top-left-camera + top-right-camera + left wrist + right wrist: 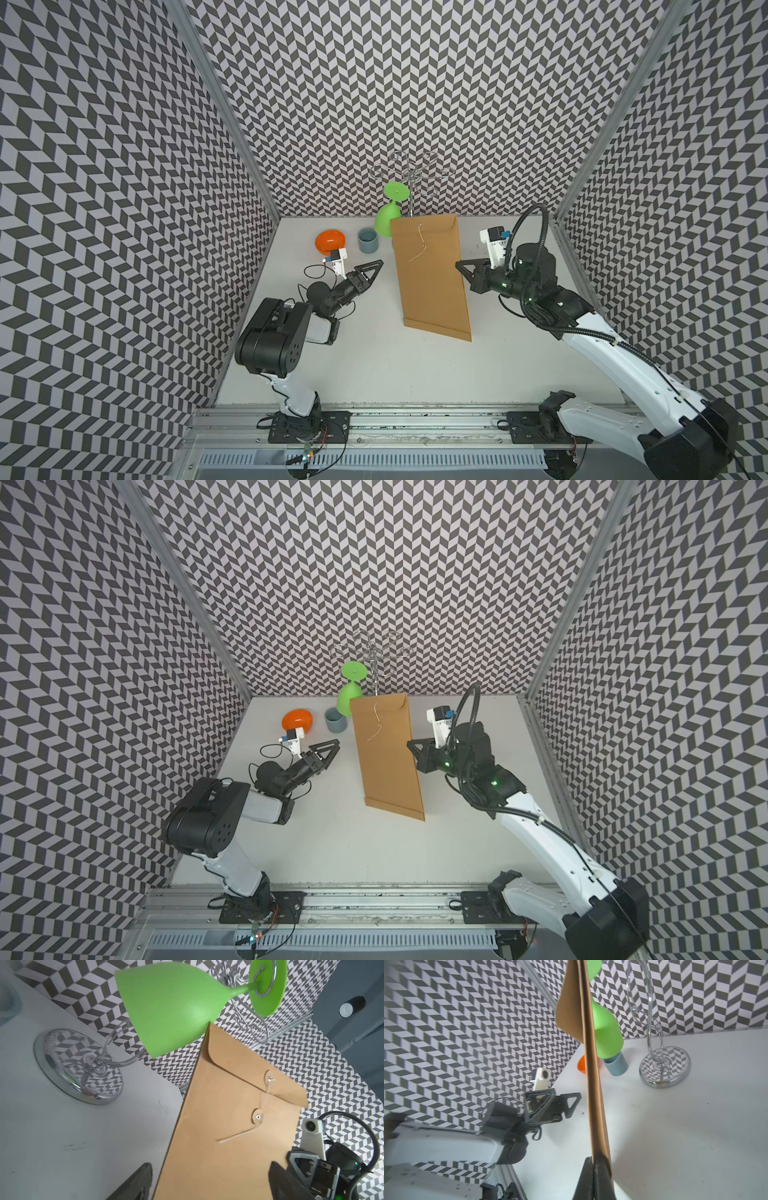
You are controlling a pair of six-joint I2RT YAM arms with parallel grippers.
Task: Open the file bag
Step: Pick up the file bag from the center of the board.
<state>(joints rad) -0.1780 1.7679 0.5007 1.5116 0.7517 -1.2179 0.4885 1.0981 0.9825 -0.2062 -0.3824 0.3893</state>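
Observation:
The file bag (430, 274), a brown kraft envelope, stands on edge above the table, flap end towards the back wall. My right gripper (459, 266) is shut on its right long edge; in the right wrist view the jaws (595, 1159) pinch the paper edge-on. The flap (239, 1059) faces my left gripper. The pale string (239, 1134) runs from the flap's button (269, 1078) past the lower button (257, 1116) and trails loose. My left gripper (376, 272) is open, just left of the bag and clear of it, with nothing between its fingers (148, 1165).
A green goblet (387, 220) hangs upside down from a chrome rack (411, 170) at the back, right behind the bag's top corner. An orange bowl (330, 241) and a grey-blue cup (368, 240) sit back left, near my left wrist. The white table (353, 365) is walled on three sides.

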